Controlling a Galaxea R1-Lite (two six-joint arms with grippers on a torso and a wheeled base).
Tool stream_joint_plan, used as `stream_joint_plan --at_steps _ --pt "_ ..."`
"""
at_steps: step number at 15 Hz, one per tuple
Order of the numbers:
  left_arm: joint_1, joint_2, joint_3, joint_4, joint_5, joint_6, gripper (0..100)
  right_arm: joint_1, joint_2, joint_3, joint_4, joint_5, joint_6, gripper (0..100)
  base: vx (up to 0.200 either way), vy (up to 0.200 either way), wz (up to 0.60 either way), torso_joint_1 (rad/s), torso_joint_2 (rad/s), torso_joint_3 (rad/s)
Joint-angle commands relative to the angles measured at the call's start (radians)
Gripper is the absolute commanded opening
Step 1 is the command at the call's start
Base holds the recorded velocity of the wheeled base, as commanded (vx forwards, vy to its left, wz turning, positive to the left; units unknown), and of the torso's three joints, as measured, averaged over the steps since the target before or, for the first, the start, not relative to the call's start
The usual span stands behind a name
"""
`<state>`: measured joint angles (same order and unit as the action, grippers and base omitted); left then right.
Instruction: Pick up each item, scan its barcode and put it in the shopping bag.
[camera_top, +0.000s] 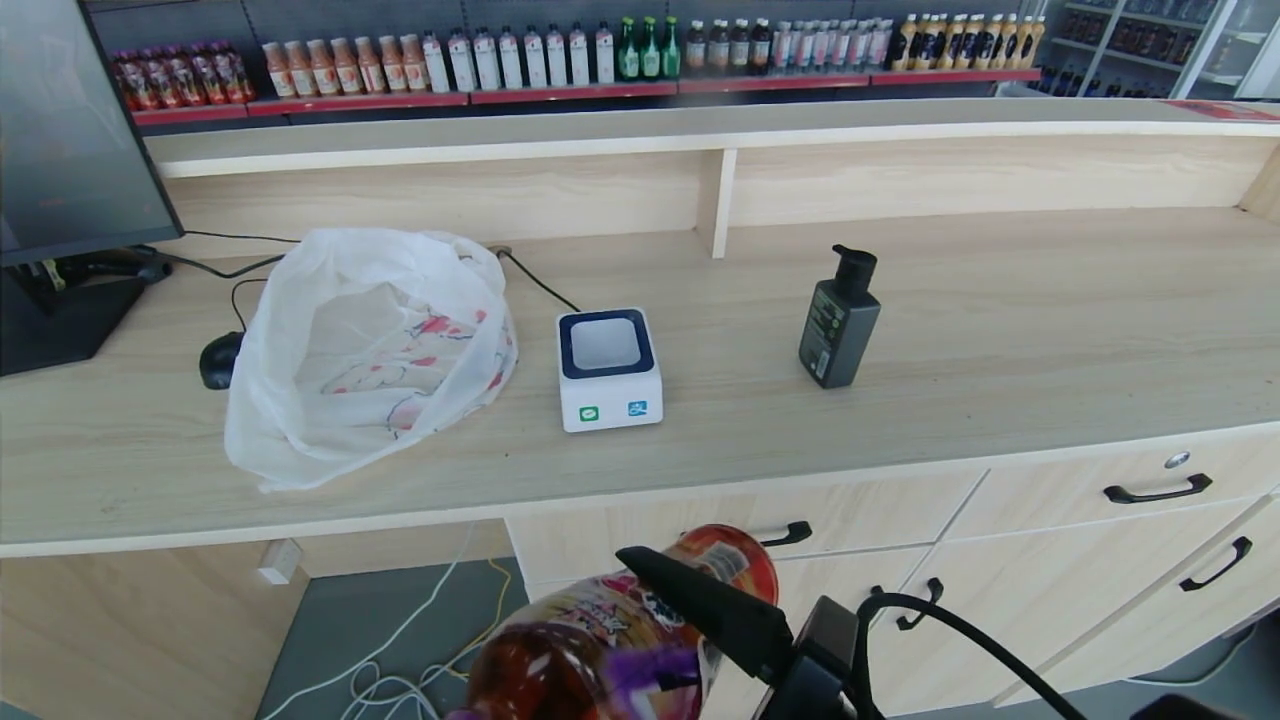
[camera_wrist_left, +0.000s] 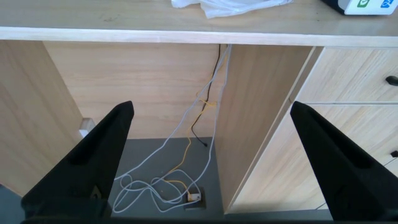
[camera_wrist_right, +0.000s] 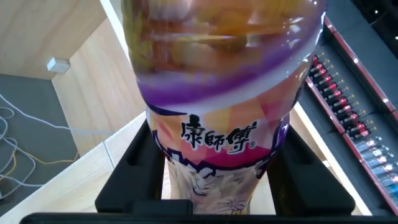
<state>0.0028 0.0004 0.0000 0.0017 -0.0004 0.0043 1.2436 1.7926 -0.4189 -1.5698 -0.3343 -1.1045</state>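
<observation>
- The right gripper (camera_wrist_right: 214, 158) was clenched around a drink bottle (camera_top: 580, 640) with reddish liquid and a purple label, one dark finger on each side of it.
- That bottle hung near the robot, below and in front of the counter's (camera_top: 1000, 330) near edge, ahead of the drawers (camera_top: 1100, 490).
- The left gripper (camera_wrist_left: 211, 124) was released, its fingers spread wide, low in front of the kneehole where cables (camera_wrist_left: 180, 180) lay on the floor.
- The white shopping bag (camera_top: 370, 350) slumped on the counter's left, its mouth open, its lower fold close to the near edge.
- The scanner (camera_top: 608, 368) sat just right of the bag, window up.
- A dark pump bottle (camera_top: 840, 320) stood upright farther right, well apart from the scanner, with bare counter around it.
- A mouse (camera_top: 220, 360) lay at the bag's left side.
</observation>
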Motion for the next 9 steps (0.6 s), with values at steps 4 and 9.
stream_joint_plan --at_steps 4,9 --pt "0.000 0.000 0.000 0.000 -0.001 0.000 100 -0.010 0.010 -0.023 -0.001 -0.009 -0.115 0 0.000 0.000 0.00 0.000 0.00 0.000" --pt "0.000 0.000 0.000 0.000 0.000 0.000 100 -0.012 -0.005 -0.026 -0.001 -0.111 -0.247 0 0.000 0.000 0.00 0.000 0.00 0.000"
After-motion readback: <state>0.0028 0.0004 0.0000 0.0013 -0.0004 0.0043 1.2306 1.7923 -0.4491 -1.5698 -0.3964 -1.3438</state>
